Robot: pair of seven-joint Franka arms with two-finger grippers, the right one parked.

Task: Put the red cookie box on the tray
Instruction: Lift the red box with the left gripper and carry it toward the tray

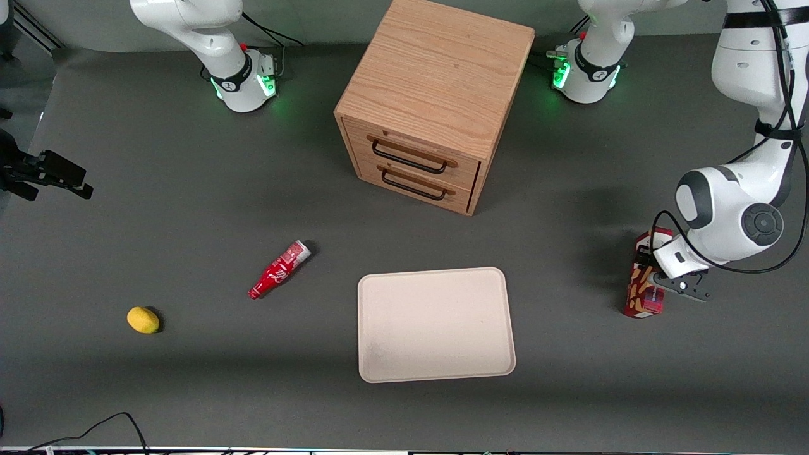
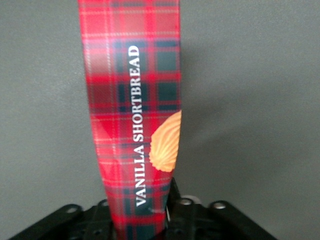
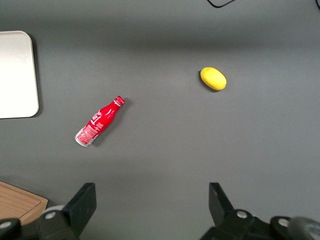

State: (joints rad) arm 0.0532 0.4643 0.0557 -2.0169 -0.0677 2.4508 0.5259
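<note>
The red cookie box [image 1: 639, 298] [image 2: 132, 100] is a long tartan carton printed "VANILLA SHORTBREAD" with a tan cookie picture. It is at the working arm's end of the table, well to the side of the tray. My left gripper [image 1: 656, 277] [image 2: 145, 222] is shut on the red cookie box, whose narrow body runs out from between the black fingers [image 2: 173, 200]. Whether its lower end touches the table I cannot tell. The beige tray [image 1: 436, 273] [image 3: 15, 75] lies flat near the table's middle, nearer the front camera than the cabinet, with nothing on it.
A wooden two-drawer cabinet [image 1: 436, 95] stands farther from the front camera than the tray. A small red bottle [image 1: 278, 270] [image 3: 99, 122] lies on its side beside the tray. A yellow lemon-like object [image 1: 143, 320] [image 3: 213, 78] sits toward the parked arm's end.
</note>
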